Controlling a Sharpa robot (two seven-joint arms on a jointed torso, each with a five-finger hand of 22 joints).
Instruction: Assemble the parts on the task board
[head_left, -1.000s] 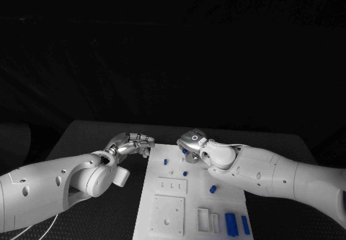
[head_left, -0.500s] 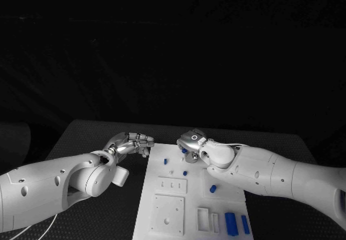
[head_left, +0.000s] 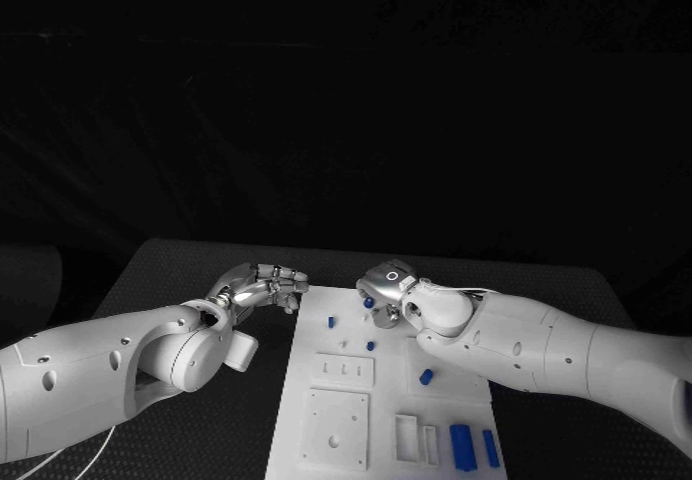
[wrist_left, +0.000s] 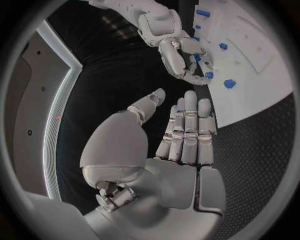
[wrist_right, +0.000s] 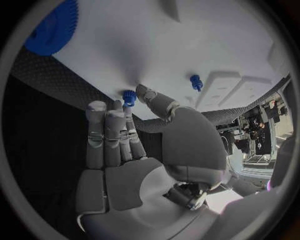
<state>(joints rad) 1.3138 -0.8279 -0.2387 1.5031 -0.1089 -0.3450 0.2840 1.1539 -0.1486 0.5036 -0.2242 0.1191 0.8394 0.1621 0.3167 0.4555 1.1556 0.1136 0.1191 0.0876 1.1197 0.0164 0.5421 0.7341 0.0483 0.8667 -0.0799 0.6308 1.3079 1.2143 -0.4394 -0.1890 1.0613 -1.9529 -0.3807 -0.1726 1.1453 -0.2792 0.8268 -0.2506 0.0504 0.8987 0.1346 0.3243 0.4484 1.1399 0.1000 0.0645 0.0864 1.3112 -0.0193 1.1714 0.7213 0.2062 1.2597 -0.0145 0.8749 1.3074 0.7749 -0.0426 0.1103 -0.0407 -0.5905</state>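
Here the right hand (head_left: 387, 296) is letting go of a small blue gear (wrist_right: 129, 96) at the far edge of the white task board (head_left: 335, 440). The left hand (head_left: 263, 287) hovers just beside the board's far left corner, fingers extended together, holding nothing.

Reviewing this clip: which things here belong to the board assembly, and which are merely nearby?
Job:
- task board
- small blue parts on the board
- larger blue blocks at its near end
- blue gear
- right hand, fingertips at a blue part
- left hand, empty beside the board

Nearby only:
- black table
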